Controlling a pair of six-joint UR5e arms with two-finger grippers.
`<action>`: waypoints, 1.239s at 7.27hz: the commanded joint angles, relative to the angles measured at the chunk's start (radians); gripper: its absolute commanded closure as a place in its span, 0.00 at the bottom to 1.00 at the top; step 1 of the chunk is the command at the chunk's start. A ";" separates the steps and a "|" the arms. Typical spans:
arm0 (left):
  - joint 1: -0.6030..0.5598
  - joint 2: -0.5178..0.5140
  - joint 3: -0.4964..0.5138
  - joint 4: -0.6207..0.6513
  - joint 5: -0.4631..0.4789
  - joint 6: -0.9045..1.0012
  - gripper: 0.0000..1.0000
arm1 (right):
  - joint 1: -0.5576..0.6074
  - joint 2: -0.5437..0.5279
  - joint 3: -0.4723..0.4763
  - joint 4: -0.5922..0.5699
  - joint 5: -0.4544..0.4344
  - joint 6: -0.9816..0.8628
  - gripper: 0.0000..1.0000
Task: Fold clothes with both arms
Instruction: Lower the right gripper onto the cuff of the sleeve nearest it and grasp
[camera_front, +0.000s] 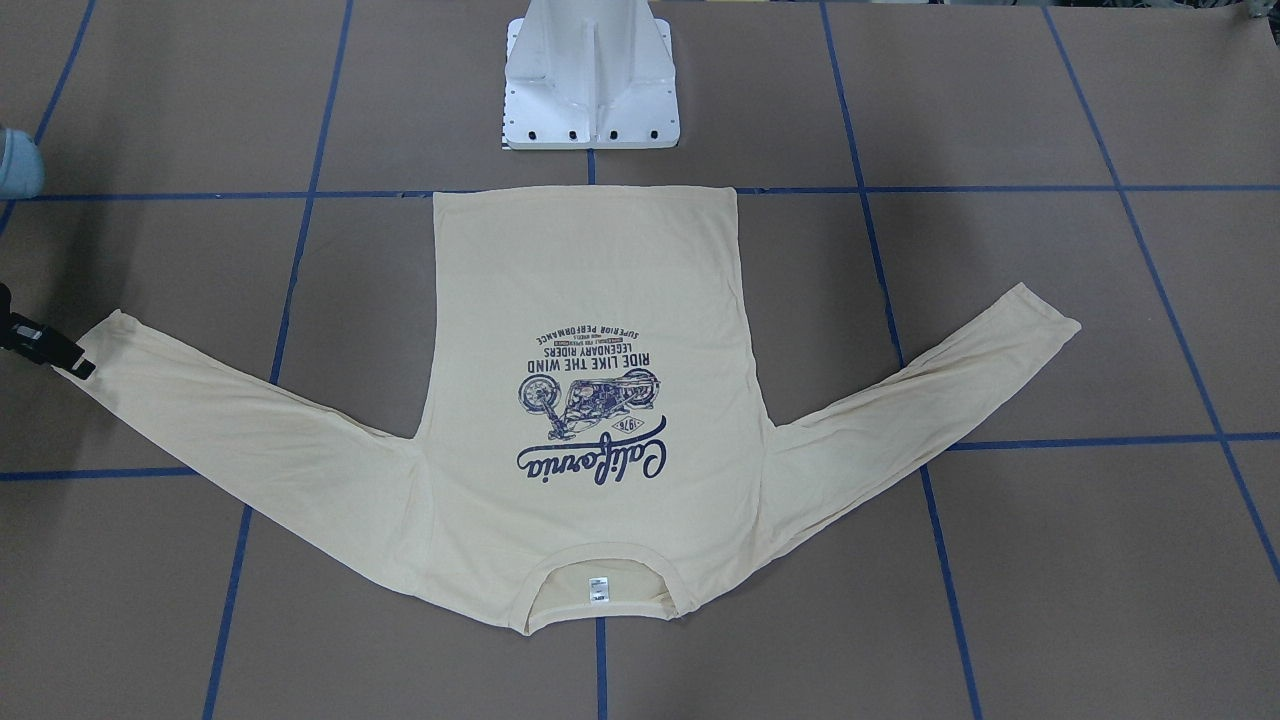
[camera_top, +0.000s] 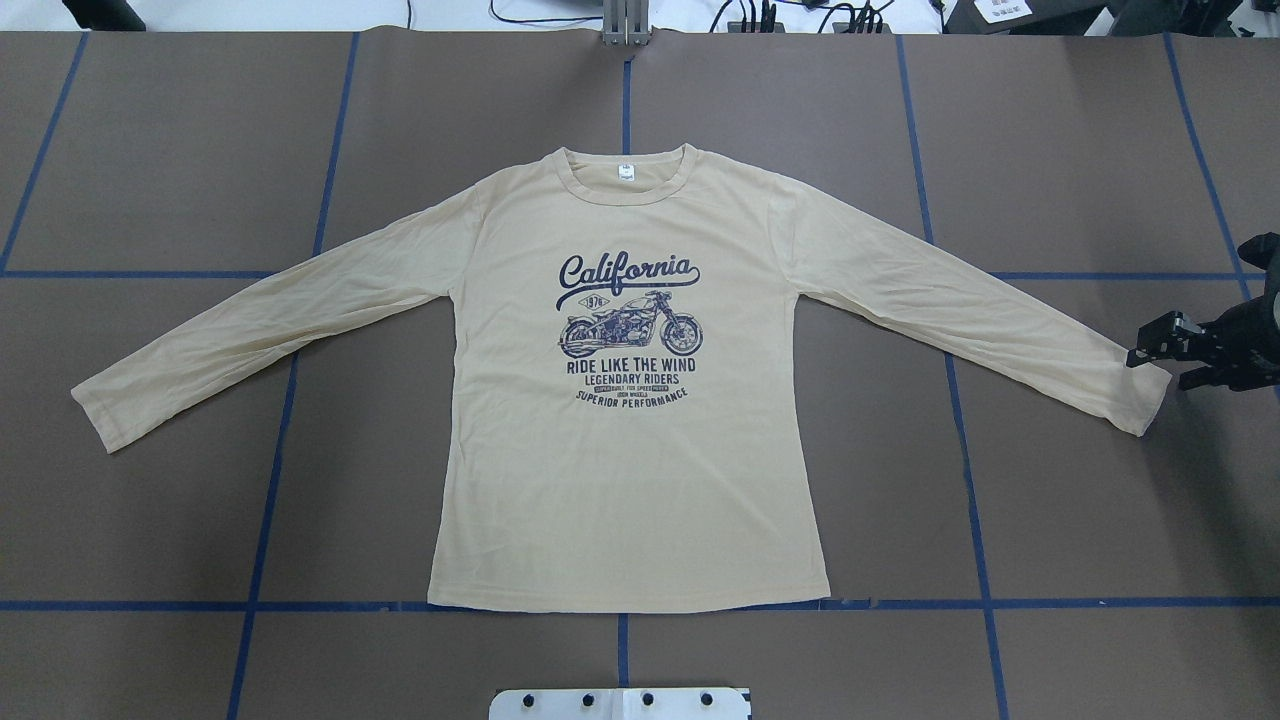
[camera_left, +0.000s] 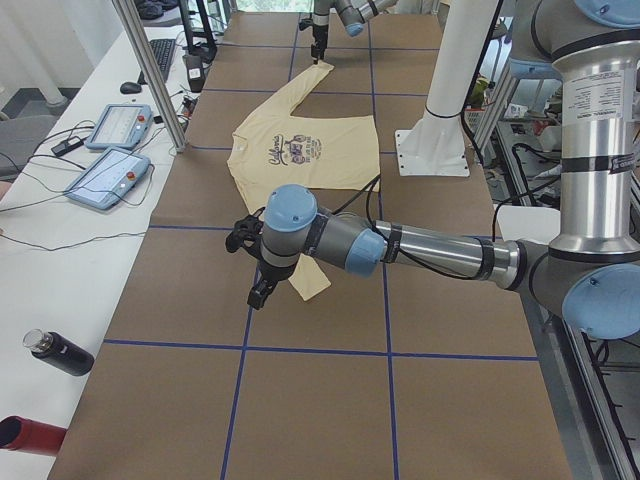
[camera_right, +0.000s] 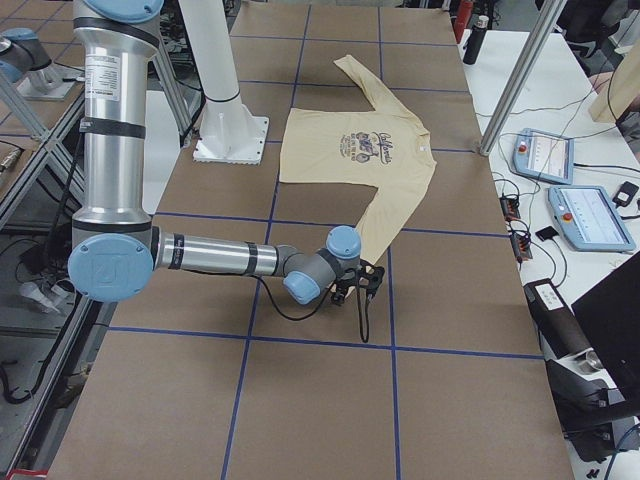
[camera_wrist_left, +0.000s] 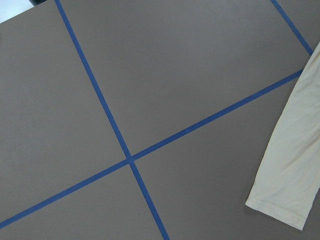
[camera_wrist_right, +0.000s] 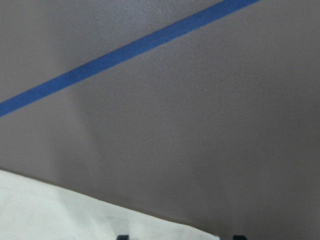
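T-shirt (camera_top: 630, 480) lies flat, print up, on the taped brown table (camera_top: 180, 150). The right gripper (camera_top: 1160, 362), fingers spread, sits at one sleeve cuff (camera_top: 1140, 400); the left gripper (camera_left: 257, 290) hangs above the other cuff (camera_left: 315, 285), its opening not discernible. A white pedestal (camera_front: 590, 90) stands near the hem.

- The T-shirt (camera_top: 620, 480) lies flat on the table (camera_top: 150, 150), print up, with its hem toward the pedestal (camera_front: 590, 90) and its collar toward the far edge.
- Its 2 sleeves (camera_top: 270, 330) spread outward, 1 to each side, slanting back toward the robot.
- The right gripper (camera_top: 1160, 368) sits just beside the right-side cuff (camera_top: 1140, 400).
- The left gripper (camera_left: 250, 265) hangs near the left-side cuff (camera_left: 310, 285) (contact cannot be told).
- 2 teach pendants (camera_left: 108, 178) and a bottle (camera_left: 60, 352) lie on the side bench (camera_left: 60, 270), beyond the table's collar-side edge.
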 joint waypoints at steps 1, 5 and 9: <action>0.000 0.000 0.000 0.000 0.001 0.000 0.00 | 0.001 0.000 -0.001 0.000 0.000 0.002 0.48; 0.000 0.000 0.000 0.000 -0.001 0.000 0.00 | 0.001 0.000 -0.006 0.000 0.000 0.008 0.96; -0.001 0.002 -0.011 0.000 -0.001 0.000 0.00 | -0.018 0.044 0.202 -0.020 -0.011 0.204 1.00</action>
